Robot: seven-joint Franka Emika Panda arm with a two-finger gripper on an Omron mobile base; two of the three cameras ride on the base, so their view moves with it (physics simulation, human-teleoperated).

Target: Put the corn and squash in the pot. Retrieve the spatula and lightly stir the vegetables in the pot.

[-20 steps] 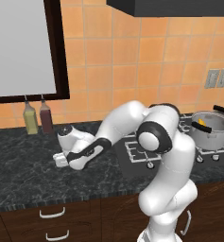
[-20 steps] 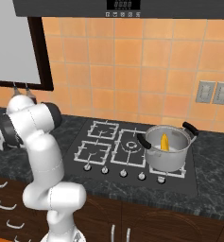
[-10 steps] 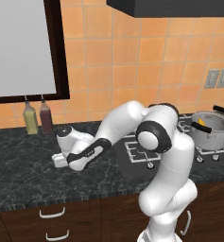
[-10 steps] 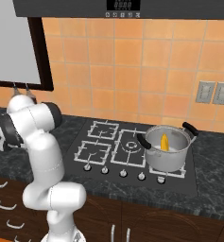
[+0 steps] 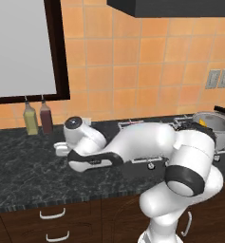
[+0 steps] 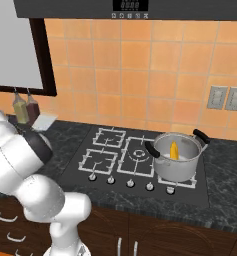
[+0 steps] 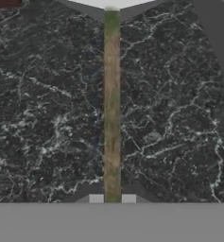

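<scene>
Pinching between narrow jaws, spatula (image 7: pixel 112 104) handle, straight ahead over dark counter (image 7: pixel 42 108).

Corn (image 6: pixel 174 150) upright inside steel pot (image 6: pixel 176 159)

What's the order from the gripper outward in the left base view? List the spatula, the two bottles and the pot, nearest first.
1. The spatula: its handle sits between the shut jaws of the gripper, on the counter's left part.
2. The dark red bottle and the yellow-green bottle: by the back wall, left; the dark red one is nearer.
3. The pot: far right, on the stove.
</scene>
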